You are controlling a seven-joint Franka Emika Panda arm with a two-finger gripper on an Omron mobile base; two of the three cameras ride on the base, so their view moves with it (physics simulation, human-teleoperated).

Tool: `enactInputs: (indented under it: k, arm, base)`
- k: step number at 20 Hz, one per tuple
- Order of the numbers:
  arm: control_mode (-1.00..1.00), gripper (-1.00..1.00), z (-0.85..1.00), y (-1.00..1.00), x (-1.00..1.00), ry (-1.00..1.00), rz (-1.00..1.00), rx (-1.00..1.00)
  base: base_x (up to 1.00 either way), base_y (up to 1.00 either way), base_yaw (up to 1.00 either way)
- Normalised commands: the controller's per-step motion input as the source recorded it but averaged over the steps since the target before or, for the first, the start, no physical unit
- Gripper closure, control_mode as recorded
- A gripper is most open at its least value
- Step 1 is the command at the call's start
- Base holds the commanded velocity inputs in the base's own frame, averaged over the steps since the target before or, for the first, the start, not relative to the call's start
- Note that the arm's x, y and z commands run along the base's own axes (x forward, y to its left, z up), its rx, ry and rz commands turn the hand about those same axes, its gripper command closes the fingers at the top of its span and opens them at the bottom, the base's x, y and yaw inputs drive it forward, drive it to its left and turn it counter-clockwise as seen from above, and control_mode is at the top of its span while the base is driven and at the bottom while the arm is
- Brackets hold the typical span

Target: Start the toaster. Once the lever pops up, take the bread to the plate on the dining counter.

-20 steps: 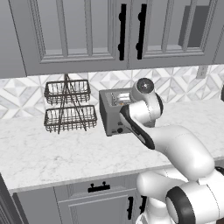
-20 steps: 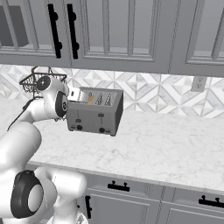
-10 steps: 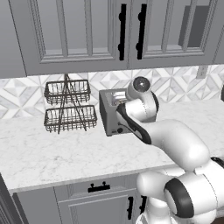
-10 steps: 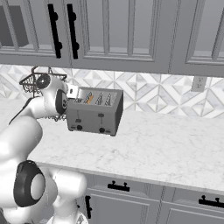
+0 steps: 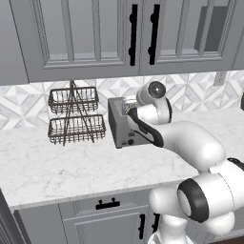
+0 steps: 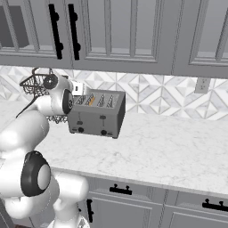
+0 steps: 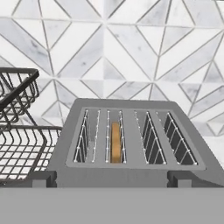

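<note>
Over the last second, only a small drift of the wrist: slightly higher and closer in over the toaster [image 6: 95, 116], nothing else on the bench [image 5: 57, 167] disturbed. Now poised with the hand [image 7: 111, 177] just above the toaster's front upper edge, looking down along the four slots toward the tiled wall. Fingers [image 7: 42, 178] spread wide, one near each end of the front edge, with nothing between them and no contact with the metal. Bread [image 7: 115, 142] standing on edge in the second slot from the left in the hand view, top crust about level with the slot mouth or a little below it, so hardly anything proud of the toaster to pinch. Same golden sliver visible from the right base camera, in the slot beside the outermost one on the arm's side. Wire basket rack [image 5: 76, 116] just beside the toaster, apart from it and from the arm. Lever positions on the front face too small to read, so no telling whether toasting is under way or finished. Judging by the lift away from the front and the wide-open fingers, probably lining up for the pick. If so, worth closing the spread considerably and coming straight down over the slice; slot walls a likely snag. Carry to the plate not yet begun.
</note>
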Motion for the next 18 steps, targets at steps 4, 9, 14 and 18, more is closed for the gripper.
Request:
enactInputs:
  k: [4, 9, 14, 18]
  arm:
    - [-1.0, -1.0, 0.0, 0.0, 0.11, -0.01, 0.0, 0.0]
    - [-1.0, -1.0, 0.0, 0.0, 0.06, -0.01, 0.0, 0.0]
    - [-1.0, -1.0, -0.06, 0.0, 0.07, -0.08, -0.01, 0.0]
    - [-1.0, -1.0, -0.28, 0.0, 0.02, -0.19, -0.04, 0.0]
  base:
    - [0.0, 0.0, 0.0]
    - [0.0, 0.0, 0.0]
    - [0.0, 0.0, 0.0]
    - [0.0, 0.0, 0.0]
